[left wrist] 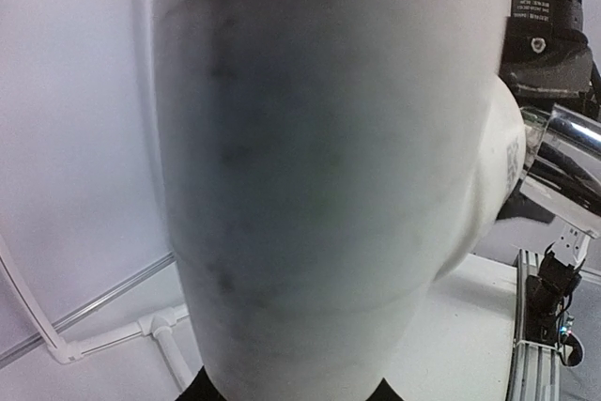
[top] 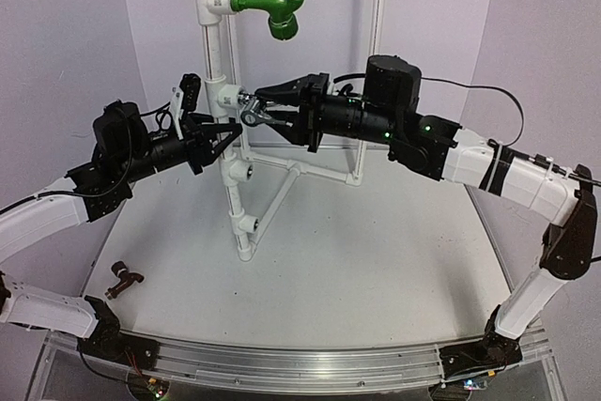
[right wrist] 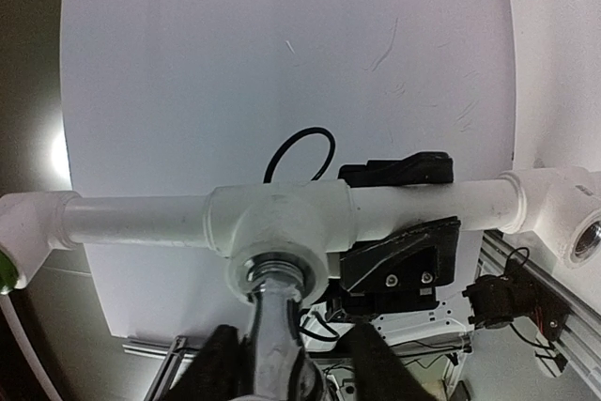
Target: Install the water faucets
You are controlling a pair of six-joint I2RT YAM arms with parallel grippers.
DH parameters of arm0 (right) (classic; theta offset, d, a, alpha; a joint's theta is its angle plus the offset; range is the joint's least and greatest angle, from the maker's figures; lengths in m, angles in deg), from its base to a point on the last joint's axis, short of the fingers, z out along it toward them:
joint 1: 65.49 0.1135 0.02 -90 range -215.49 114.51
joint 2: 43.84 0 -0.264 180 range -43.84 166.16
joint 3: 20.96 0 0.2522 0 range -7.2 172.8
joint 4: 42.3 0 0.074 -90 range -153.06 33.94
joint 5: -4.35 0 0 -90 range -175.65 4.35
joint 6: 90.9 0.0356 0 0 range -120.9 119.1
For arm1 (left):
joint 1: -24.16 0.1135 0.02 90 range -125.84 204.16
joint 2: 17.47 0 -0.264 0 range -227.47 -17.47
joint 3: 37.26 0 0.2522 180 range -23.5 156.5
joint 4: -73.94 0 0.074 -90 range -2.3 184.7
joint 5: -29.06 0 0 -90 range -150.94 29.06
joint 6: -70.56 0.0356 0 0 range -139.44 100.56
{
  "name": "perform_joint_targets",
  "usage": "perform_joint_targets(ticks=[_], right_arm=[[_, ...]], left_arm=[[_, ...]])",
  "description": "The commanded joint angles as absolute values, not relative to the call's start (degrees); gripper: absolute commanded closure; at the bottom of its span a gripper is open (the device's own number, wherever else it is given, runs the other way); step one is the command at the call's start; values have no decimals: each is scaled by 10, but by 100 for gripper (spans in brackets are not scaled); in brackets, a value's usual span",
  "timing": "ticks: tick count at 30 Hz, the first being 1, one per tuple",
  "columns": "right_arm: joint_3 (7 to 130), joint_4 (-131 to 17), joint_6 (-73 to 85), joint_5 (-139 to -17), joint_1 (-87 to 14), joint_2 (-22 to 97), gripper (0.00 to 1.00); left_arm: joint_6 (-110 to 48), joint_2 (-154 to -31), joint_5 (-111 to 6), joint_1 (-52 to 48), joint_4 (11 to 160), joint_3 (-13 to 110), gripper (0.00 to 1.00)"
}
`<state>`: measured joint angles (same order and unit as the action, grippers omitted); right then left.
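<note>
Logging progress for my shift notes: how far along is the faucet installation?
Done, apparently: the chrome faucet sits in a tee. In hand: the right gripper straddles it, jaws slightly apart, while the left gripper clamps the white pipe. Left: the brown faucet lies on the table.

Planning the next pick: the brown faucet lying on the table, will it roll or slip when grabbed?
The brown faucet lies loose on the table; its rounded parts suggest it may roll if nudged. Looks small and rigid, so probably light.
</note>
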<state>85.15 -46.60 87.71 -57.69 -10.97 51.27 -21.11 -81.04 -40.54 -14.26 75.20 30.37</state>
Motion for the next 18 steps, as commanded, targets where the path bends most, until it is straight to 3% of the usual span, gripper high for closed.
perform_joint_targets(ticks=[1, 5, 7, 11, 18], right_arm=[[818, -417, 845, -598, -101, 484, 38], [751, -415, 781, -631, -115, 424, 10], [719, -414, 741, -649, -130, 384, 2], [675, -419, 617, -657, -165, 313, 2], [694, -520, 84, -669, -169, 246, 7]], left_arm=[[-291, -814, -426, -149, 848, 279, 100], [-291, -809, -430, -149, 848, 277, 100], [-290, -807, -431, -148, 849, 273, 100], [-292, -801, -428, -148, 849, 269, 100], [-297, -798, -410, -147, 850, 271, 100]])
